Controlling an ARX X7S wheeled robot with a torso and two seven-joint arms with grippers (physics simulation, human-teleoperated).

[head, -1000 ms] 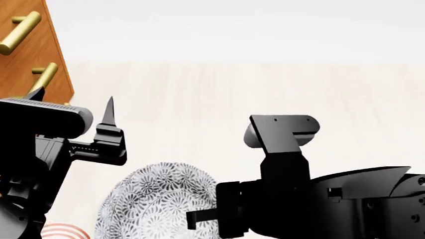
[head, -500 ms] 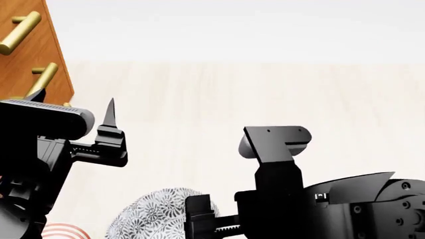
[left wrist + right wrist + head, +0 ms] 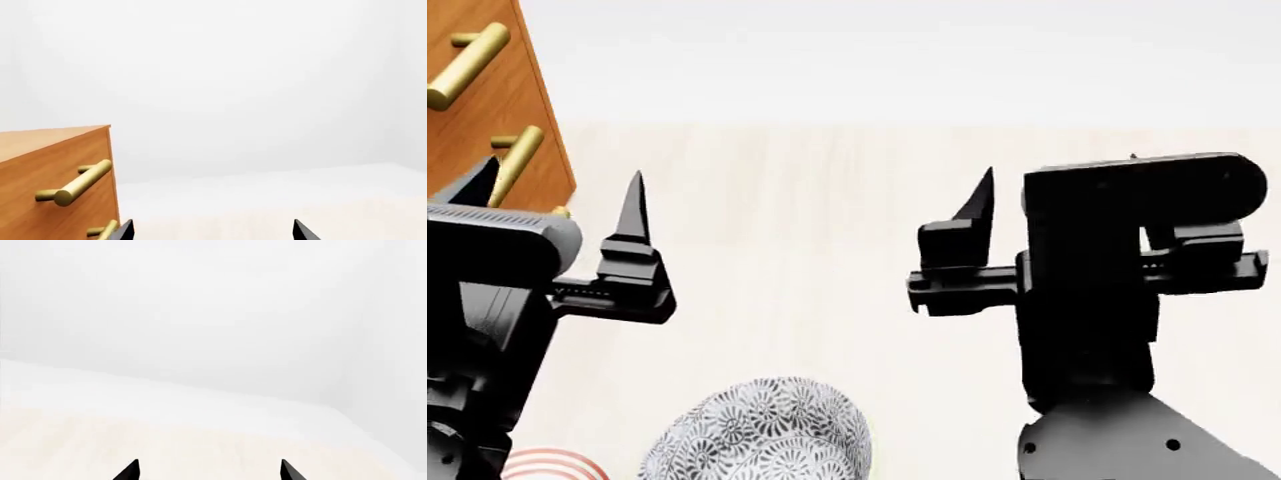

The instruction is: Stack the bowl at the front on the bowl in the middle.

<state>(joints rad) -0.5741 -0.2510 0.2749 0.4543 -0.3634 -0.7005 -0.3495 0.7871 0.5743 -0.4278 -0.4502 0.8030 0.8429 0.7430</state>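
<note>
Both claws stand raised with nothing between their fingers: the left claw (image 3: 554, 215) and the right claw (image 3: 208, 471) are spread wide. A patterned grey bowl (image 3: 758, 432) sits low on the pale surface (image 3: 814, 200), beside a red-ringed bowl (image 3: 550, 464) at the edge. A wooden drawer cabinet (image 3: 53, 185) stands at left.

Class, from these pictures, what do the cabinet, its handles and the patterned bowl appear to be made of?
Cabinet: wood, judging by its orange-brown grain.
Handles: probably brass or gold-toned metal, with a soft sheen.
Patterned bowl: possibly glazed ceramic with a grey floral print; the render leaves it open.
</note>
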